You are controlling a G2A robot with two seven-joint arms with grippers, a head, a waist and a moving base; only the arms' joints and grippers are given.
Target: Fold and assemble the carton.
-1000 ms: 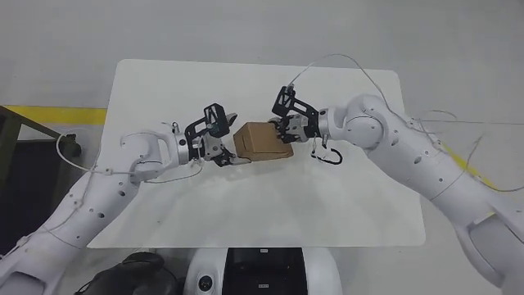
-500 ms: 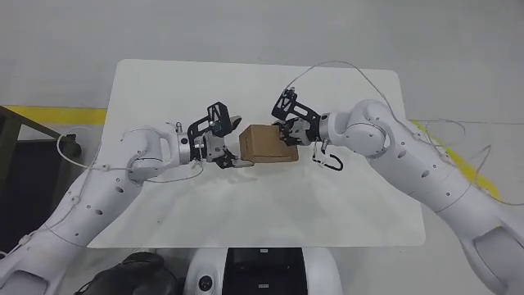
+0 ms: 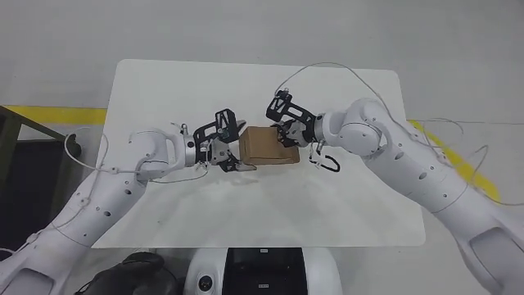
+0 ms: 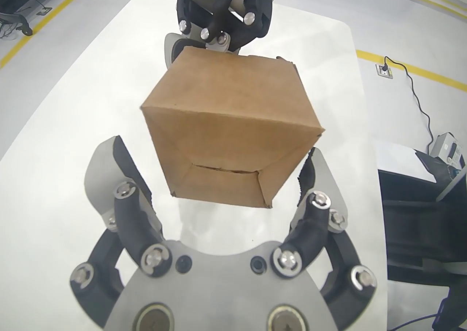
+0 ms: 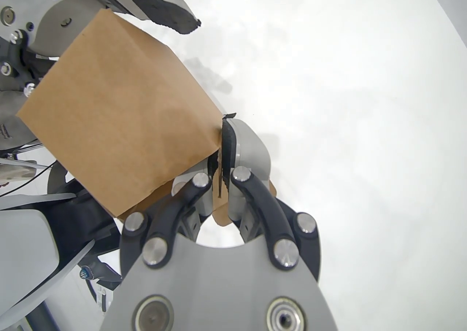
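**Carton gripped at one end, middle of table**

Left side: the left gripper (image 3: 235, 144) is released, its fingers (image 4: 109, 172) spread wide on either side of the carton's near end. One pad sits just beside a lower corner of the box.

Centre: the carton (image 3: 268, 145) is between the two grippers, over the middle of the white table (image 3: 164, 90). Its underside is clear of the surface. I read plain brown board on every face I can see. It is squared up into a box. The end facing the left gripper has its flaps folded inward, and they meet at a slightly ragged seam.

Right side: the right gripper (image 5: 223, 150) is clenched on the carton's far edge, with a flap of board pinched between its pads.
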